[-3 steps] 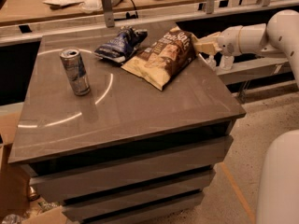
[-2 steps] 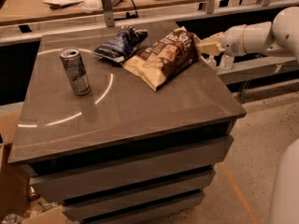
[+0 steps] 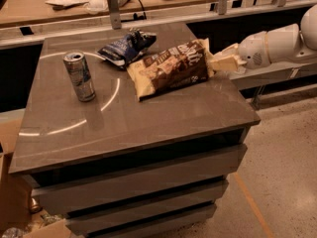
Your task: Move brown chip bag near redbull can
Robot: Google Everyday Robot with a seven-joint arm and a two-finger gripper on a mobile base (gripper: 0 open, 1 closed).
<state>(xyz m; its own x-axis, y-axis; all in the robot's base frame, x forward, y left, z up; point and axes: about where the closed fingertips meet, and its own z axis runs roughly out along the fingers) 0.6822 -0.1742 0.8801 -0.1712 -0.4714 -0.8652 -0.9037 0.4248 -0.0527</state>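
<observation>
The brown chip bag (image 3: 171, 68) lies flat on the grey cabinet top (image 3: 148, 118), right of centre near the right edge. The redbull can (image 3: 79, 76) stands upright on the left part of the top, well apart from the bag. My gripper (image 3: 214, 63) reaches in from the right on a white arm and is shut on the bag's right end.
A smaller dark-blue snack bag (image 3: 125, 47) lies just behind the brown bag, touching its far left corner. A long bench (image 3: 59, 9) with papers and clutter runs behind the cabinet. A cardboard box (image 3: 15, 202) sits on the floor at the lower left.
The arm has moved toward the front, and the brown bag has turned, its right end coming forward with it. The can has not moved; the blue bag has shifted slightly left.
</observation>
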